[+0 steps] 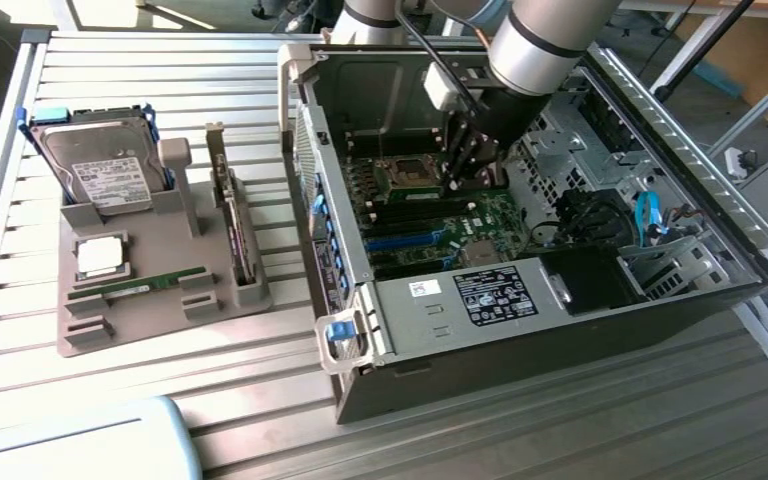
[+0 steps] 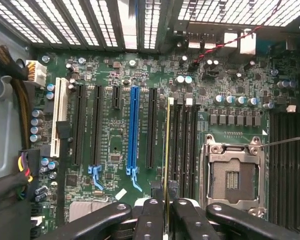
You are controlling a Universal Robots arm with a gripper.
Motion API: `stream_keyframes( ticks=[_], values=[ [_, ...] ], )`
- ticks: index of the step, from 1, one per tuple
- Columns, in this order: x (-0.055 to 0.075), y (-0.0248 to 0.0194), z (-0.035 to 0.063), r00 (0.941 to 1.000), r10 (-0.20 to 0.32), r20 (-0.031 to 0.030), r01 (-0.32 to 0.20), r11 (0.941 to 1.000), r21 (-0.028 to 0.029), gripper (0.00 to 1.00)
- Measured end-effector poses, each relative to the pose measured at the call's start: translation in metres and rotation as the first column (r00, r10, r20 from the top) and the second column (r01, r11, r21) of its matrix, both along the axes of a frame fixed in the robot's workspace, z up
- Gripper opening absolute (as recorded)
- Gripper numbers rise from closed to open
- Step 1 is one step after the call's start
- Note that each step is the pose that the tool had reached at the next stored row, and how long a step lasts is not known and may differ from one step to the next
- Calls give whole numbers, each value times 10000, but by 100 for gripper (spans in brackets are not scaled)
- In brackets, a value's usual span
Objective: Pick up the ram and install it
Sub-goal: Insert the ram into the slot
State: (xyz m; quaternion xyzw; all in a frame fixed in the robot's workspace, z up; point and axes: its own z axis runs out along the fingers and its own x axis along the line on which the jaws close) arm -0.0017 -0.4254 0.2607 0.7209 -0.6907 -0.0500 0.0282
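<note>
Gripper (image 2: 165, 193) is pressed nearly together, pinching the ram (image 2: 167, 145). The ram shows edge-on as a thin yellow-green line running away from the black fingers (image 2: 151, 212). It sits in line with the first of the black memory slots (image 2: 182, 145); can't tell if it is seated in the slot or just above it.

Just beside those slots is the open CPU socket (image 2: 233, 175) with its metal frame, empty, contact grid showing. On the ram's other side is a row of long expansion slots: black ones, then a blue slot (image 2: 134, 132), then a white slot (image 2: 58, 120) farther out. A bundle of black and yellow cables (image 2: 17, 100) is at the board's edge. The vented rear grille (image 2: 140, 20) is farthest back.

In the exterior view, upper centre of the frame, the arm (image 1: 544, 40) reaches down into the open computer case (image 1: 424, 385), gripper low over the motherboard. The case lies on the slatted metal counter (image 1: 157, 390).

Toward the exterior view's left, well apart from the case, is a grey tray (image 1: 157, 310). It holds:
- a hard drive (image 1: 97, 170), standing at the back
- a silver processor chip (image 1: 100, 255)
- an expansion card (image 1: 235, 235), upright on edge
- another green stick (image 1: 137, 284), standing on its long edge near the tray's front
</note>
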Motion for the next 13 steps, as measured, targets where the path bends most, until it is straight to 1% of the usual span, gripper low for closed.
stream_keyframes(
  ticks=[6, 7, 8, 10, 13],
  values=[
    [0, 1, -79, 10000, 26, 0, -26, 10000, 0, 14],
    [-1, 4, -114, 10000, 42, 1, -42, 10000, 2, 14],
    [-1, 23, -156, 10000, 92, 0, -92, 10000, 3, 14],
    [-1, 47, -187, 9999, 148, 0, -148, 9999, 5, 14],
    [-18, 52, -204, 9999, 166, 0, -166, 9999, 8, 14]
  ],
)
